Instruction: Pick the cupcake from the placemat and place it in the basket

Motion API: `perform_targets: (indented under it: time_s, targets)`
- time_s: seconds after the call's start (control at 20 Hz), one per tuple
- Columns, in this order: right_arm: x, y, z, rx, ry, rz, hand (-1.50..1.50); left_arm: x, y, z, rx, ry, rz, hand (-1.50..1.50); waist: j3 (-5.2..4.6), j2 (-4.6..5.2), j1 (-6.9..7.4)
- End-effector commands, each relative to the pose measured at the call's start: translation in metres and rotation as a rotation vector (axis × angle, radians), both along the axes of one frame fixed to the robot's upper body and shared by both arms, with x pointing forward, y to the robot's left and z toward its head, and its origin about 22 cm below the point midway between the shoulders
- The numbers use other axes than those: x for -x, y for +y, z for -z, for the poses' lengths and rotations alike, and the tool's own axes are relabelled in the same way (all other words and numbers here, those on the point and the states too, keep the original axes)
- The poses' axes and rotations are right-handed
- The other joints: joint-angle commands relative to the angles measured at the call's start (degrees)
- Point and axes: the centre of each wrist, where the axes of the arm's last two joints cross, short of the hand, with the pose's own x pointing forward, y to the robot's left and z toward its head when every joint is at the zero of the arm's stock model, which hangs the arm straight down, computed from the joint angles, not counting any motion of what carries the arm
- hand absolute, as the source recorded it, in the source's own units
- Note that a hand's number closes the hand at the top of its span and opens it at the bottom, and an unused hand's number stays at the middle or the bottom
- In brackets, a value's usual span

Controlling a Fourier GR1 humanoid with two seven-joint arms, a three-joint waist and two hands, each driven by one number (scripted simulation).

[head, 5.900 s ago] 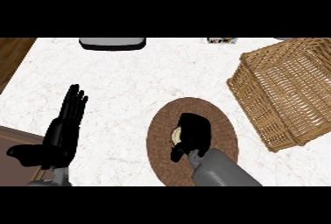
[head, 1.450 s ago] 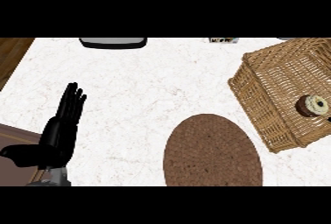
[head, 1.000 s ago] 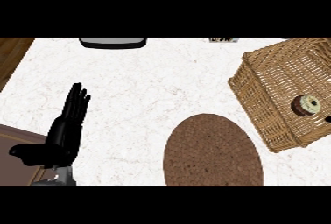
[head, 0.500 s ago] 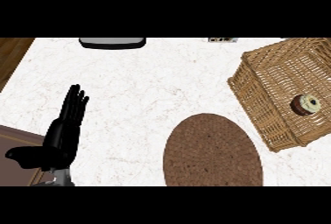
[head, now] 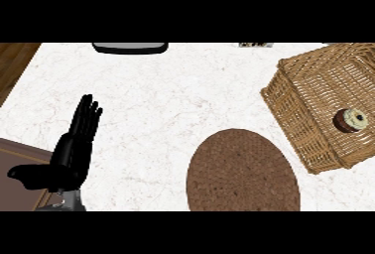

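Cupcake [head: 350,120]: sits inside the basket, toward the right of its floor. It has a pale top and a dark wrapper, and nothing touches it.
Basket [head: 293,106]: wicker and rectangular, it stands at the right side of the tabletop and is turned at an angle. Its far right part is cut off by the view's edge.
Placemat [head: 242,171]: round, brown and woven, it lies flat just beside the basket's near left corner. Its lower rim meets the bottom of the view.
Left robot hand [head: 70,154]: rests at the view's left, released. Its fingers are straight and close together, pointing up the view, with the thumb out to the left. It holds nothing and is well apart from the placemat and the basket.
Tabletop [head: 168,99]: white with faint marbling.
Dark object [head: 130,47]: lies at the far edge, partly cut off. What it is cannot be told.
Small item [head: 255,44]: also at the far edge, too small to name.
Wooden strip [head: 15,62]: borders the tabletop at the upper left.
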Motion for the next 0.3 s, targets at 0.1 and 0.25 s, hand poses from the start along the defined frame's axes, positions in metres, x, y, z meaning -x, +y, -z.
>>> perform_targets:
  time_s: [0.1, 0.25]
  targets:
    - [0.029, -0.025, -0.041, -0.064, -0.012, -0.081, -1.5, -0.01, 0.009, 0.012, -0.002, -0.007, -0.016, 0.0, 0.06, 0.36, 0.31]
    - [0.05, -0.034, -0.028, -0.098, -0.046, -0.107, -1.5, 0.001, -0.011, 0.003, 0.001, 0.009, 0.002, 0.0, 0.21, 0.16, 0.16]
